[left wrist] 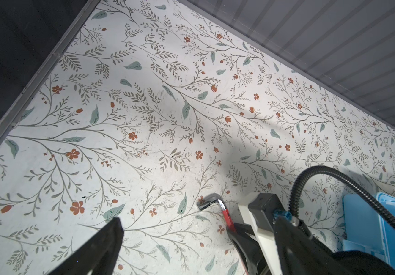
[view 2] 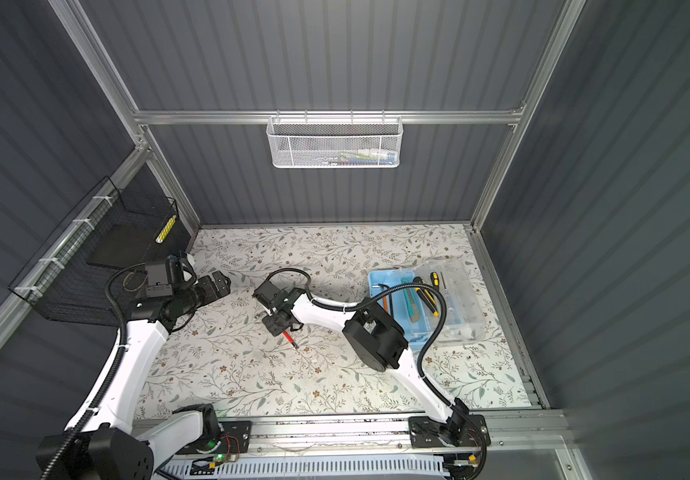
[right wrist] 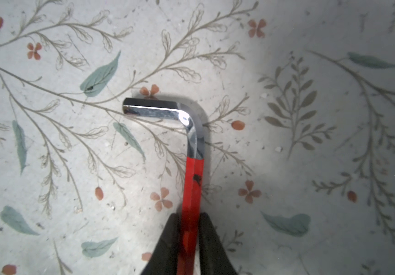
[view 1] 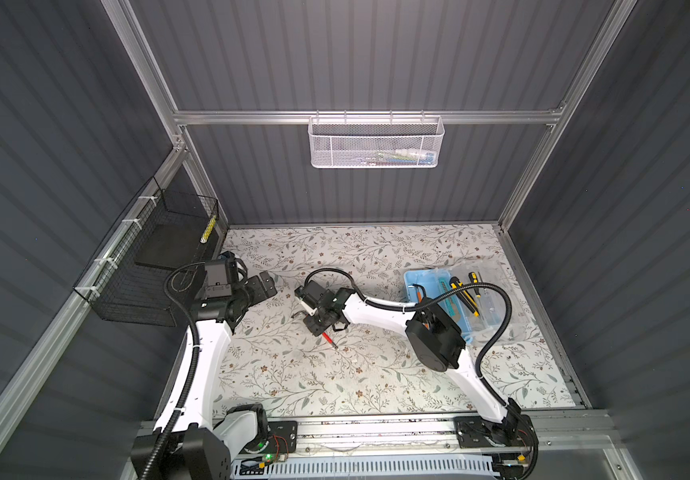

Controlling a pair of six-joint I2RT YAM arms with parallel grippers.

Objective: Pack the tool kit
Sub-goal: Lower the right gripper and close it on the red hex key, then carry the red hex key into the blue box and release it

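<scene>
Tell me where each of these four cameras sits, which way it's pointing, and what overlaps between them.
Top views: a stereo pair high above the front, looking down on the floral table, both arms, the tool kit and right gripper.
Left wrist: on the left arm, looking across the table; both dark jaws of the left gripper show.
Right wrist: on the right arm, looking down at the hex key between its jaws.
Shared: every view shows the hex key.

White mesh basket on the rear rail (something inside), black wire basket at left, floral tabletop.
</scene>
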